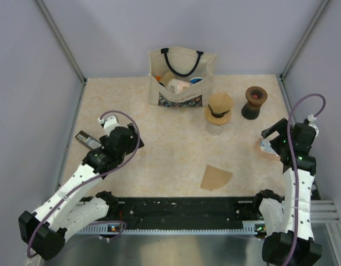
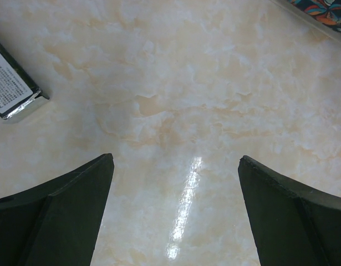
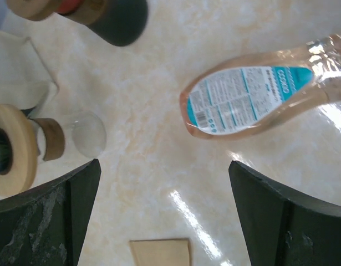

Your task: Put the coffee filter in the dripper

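My left hand (image 2: 176,159) and right hand (image 3: 163,164) gape empty, and the thin light-brown paper coffee filter (image 1: 215,177) lies flat on the beige marbled table (image 1: 159,149), well apart from what I take for the tan-ringed dripper (image 1: 219,108), so my pinch could skid or crumple it.

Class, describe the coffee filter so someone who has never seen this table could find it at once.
On the marble-look table, find the black rail along the near edge. Just beyond it, right of centre, lies the coffee filter. It is a thin light-brown paper wedge lying flat and alone, unlike the upright grinder and tote bag farther back.
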### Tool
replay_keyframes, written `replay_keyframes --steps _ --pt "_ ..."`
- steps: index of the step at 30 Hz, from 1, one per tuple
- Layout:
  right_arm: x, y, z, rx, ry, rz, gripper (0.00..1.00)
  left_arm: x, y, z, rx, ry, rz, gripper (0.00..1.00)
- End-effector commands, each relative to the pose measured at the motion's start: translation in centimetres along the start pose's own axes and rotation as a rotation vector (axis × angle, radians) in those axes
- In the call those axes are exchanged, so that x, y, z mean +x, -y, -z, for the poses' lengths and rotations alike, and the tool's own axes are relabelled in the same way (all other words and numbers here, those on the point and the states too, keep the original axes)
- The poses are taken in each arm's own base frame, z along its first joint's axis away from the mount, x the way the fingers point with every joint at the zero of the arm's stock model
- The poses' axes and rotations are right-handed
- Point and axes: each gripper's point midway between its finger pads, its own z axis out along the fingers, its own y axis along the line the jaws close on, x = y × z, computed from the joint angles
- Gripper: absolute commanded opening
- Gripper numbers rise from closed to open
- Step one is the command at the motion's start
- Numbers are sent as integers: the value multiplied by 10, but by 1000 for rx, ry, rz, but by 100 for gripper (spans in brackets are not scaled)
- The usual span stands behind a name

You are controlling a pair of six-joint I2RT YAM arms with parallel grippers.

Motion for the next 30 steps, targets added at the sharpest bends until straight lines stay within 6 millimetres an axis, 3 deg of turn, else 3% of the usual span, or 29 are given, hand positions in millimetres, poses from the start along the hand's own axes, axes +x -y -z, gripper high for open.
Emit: replay_keyframes --steps 1,6,12,15,21,24,26,30 --pt "2 36 6 219 -30 -31 99 -19 31 1 117 47 10 99" --pt "-9 87 23 533 41 -43 99 -20 49 1 202 30 -34 99" --pt "-11 115 39 702 69 -30 99 -17 68 -3 293 35 -35 99" --pt "4 126 40 763 21 -53 99 -12 65 -7 285 30 -54 99" --pt "29 142 50 825 21 -155 99 -6 60 -8 277 19 -50 99" --pt "32 135 62 819 24 -229 99 -7 59 -7 283 31 -46 99" --pt "34 128 60 774 17 -259 99 -8 59 -7 285 37 -51 99" --pt "58 131 59 785 -70 -283 99 -9 51 -9 246 44 -52 99"
